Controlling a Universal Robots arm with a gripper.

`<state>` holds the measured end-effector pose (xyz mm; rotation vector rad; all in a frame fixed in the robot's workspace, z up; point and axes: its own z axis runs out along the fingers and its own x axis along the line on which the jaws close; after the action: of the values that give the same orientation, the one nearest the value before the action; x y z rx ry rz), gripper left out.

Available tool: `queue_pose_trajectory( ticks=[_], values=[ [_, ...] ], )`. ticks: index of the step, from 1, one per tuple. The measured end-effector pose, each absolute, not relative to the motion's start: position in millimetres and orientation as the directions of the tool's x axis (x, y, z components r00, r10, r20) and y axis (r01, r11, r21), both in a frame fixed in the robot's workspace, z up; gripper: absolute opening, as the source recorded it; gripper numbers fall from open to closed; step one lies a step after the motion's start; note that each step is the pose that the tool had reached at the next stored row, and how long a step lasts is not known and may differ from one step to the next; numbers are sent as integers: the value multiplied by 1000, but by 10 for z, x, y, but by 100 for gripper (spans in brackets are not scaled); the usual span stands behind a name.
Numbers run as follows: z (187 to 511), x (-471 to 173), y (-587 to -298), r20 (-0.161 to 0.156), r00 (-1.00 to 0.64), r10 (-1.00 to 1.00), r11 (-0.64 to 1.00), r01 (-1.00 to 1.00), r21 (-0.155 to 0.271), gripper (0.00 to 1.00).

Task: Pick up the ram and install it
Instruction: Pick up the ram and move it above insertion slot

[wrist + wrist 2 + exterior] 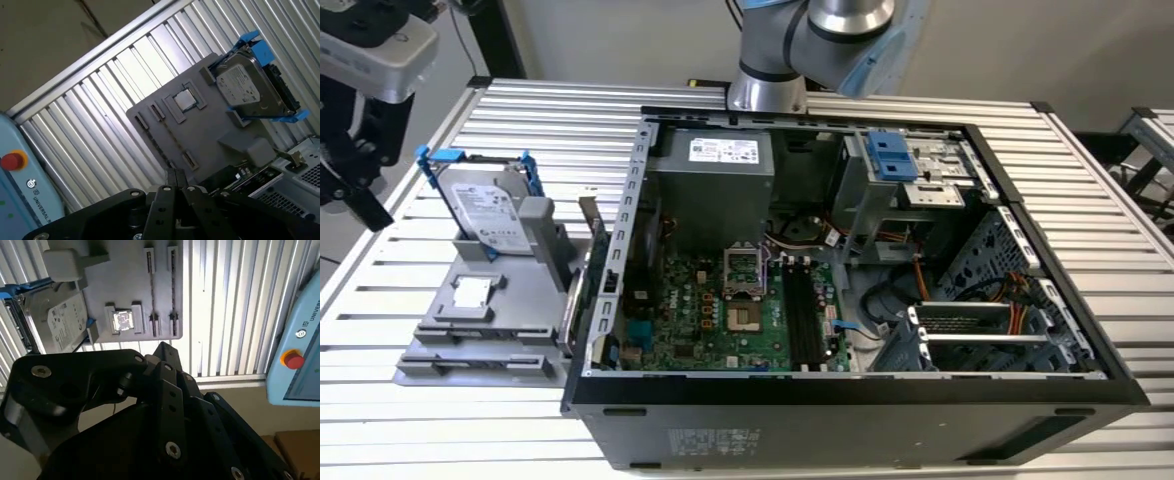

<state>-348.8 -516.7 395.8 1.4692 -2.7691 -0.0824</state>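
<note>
step: the pick seems not yet made; I judge the work to be at its start, in the approach.
pincer: clenched, tips together with nothing seen between them. In both wrist views it hangs over the fixture, well above it.
ram: I cannot place it for certain. A dark strip between fixture and case in the first wrist view may be it.
what the pick calls for: probably a released pincer set across the ram's thin faces, square to its length, so that it stays upright for the slots.
slots: long black rails on the board; they look unfilled.
case: lying open on the worktop; it holds the board, the grey supply and a drive cage with cables.
fixture contents: a drive leaning in a blue bracket and a chip in its pocket; two long narrow grooves show thin dark lines.
pendant: beside the worktop's edge.
</note>
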Motion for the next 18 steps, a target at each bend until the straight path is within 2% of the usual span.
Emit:
queue_pose_trajectory(
  ticks=[18],
  values=[
    [3958, -3488, -5167, -21, -265, -964, 264, -964, 33, 0]
  ],
)
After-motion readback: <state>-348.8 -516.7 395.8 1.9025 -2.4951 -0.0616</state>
